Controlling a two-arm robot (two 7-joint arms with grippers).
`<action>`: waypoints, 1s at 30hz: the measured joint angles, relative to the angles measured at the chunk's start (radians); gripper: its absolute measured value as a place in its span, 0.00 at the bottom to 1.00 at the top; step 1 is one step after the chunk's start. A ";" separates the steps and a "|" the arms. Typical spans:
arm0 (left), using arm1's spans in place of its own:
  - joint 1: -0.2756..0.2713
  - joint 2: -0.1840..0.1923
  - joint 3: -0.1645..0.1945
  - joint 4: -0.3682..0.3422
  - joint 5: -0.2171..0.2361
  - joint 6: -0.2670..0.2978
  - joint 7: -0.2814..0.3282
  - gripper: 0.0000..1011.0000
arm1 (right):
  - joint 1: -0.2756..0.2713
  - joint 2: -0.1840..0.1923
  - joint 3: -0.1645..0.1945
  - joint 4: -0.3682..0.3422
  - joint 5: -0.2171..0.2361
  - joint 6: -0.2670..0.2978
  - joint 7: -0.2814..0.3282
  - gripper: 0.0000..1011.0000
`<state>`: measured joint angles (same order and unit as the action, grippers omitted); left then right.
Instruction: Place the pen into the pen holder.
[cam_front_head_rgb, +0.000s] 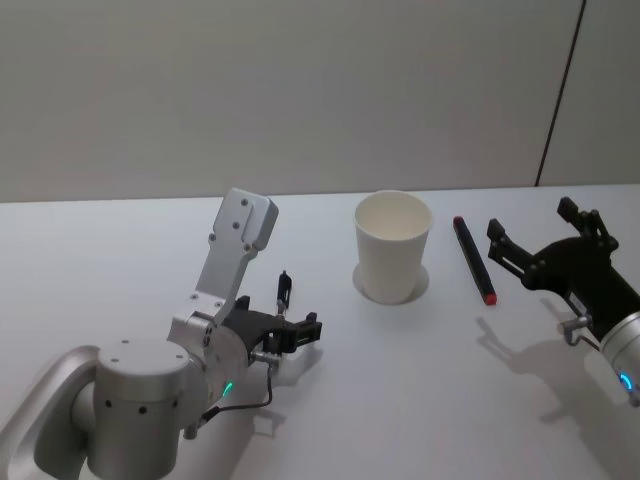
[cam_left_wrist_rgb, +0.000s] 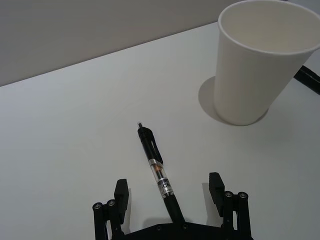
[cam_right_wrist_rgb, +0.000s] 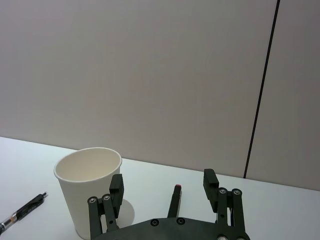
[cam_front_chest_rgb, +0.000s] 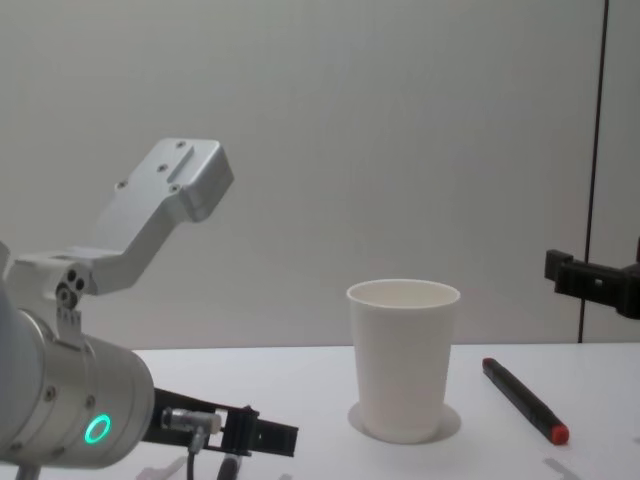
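The left gripper (cam_left_wrist_rgb: 168, 184) sits low over the table (cam_front_head_rgb: 120, 260), jaws spread wide and gripping nothing. A black pen (cam_left_wrist_rgb: 155, 165) lies flat between its 2 fingers, touching neither. To the right stands the cup (cam_front_head_rgb: 392, 245), upright and apart from that pen. Just right of the cup lies a 2nd pen (cam_front_head_rgb: 474, 259) with a red end. The right gripper (cam_right_wrist_rgb: 163, 179) hangs beyond it, wide open and empty.

Small print on the black pen (cam_left_wrist_rgb: 159, 175) is illegible
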<state>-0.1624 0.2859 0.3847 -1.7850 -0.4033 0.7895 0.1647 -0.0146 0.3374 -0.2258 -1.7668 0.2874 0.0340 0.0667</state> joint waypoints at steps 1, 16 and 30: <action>-0.002 -0.002 -0.001 0.004 0.001 0.002 -0.003 0.99 | 0.000 0.000 0.000 0.000 0.000 0.000 0.000 0.99; -0.021 -0.019 -0.011 0.047 0.010 0.016 -0.041 0.99 | 0.000 0.000 0.000 0.000 0.000 0.000 0.000 0.99; -0.031 -0.028 -0.022 0.077 0.013 0.026 -0.066 0.99 | 0.000 0.000 0.000 0.000 0.000 0.000 0.000 0.99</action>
<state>-0.1931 0.2583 0.3627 -1.7083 -0.3900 0.8152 0.0986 -0.0146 0.3374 -0.2258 -1.7668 0.2874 0.0340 0.0668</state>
